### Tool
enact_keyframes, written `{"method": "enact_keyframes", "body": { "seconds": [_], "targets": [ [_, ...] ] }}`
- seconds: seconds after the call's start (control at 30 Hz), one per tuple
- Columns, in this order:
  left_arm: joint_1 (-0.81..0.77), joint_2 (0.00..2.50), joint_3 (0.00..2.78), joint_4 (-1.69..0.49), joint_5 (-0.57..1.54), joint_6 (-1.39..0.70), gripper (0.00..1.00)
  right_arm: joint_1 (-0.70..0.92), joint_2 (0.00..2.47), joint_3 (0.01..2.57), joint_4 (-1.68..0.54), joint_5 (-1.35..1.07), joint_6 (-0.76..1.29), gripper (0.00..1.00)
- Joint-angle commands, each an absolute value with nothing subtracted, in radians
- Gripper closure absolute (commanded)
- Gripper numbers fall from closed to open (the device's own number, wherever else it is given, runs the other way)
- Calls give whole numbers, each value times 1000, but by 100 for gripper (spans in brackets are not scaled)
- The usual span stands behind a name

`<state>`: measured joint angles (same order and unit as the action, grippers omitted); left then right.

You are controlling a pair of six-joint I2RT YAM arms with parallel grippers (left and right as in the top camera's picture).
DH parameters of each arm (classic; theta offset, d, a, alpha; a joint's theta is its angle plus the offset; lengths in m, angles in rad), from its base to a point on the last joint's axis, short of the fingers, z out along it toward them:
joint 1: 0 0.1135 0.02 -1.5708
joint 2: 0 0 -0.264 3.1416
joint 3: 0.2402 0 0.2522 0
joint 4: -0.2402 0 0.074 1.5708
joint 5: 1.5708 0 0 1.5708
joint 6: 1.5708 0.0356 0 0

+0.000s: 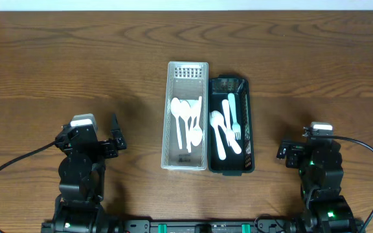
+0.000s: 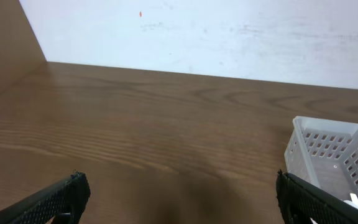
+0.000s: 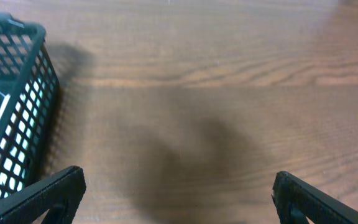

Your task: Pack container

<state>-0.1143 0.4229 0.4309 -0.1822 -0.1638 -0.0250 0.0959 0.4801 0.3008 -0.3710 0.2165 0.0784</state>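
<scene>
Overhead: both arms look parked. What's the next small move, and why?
Probably ease the right gripper back, the left staying still. It and the left gripper both stand open and empty, apart from the baskets. White spoons lie loose in the white basket, and the dark basket beside it holds more cutlery. What goes where isn't shown.

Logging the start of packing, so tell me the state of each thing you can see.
white basket, upright, white spoons lying inside
dark basket, upright, white cutlery lying inside
left gripper, open, empty
right gripper, open, empty
</scene>
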Motion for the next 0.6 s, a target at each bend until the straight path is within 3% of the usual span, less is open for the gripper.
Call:
{"method": "enact_keyframes", "body": {
  "seconds": [0.0, 0.33, 0.57],
  "targets": [
    [-117, 416, 426, -182, -168, -15, 2, 99, 476, 297, -402, 228, 66, 1],
    [-117, 416, 426, -182, -168, -15, 2, 99, 452, 297, -555, 228, 66, 1],
    [-117, 416, 426, -182, -168, -15, 2, 99, 194, 297, -725, 228, 66, 1]
  ]
}}
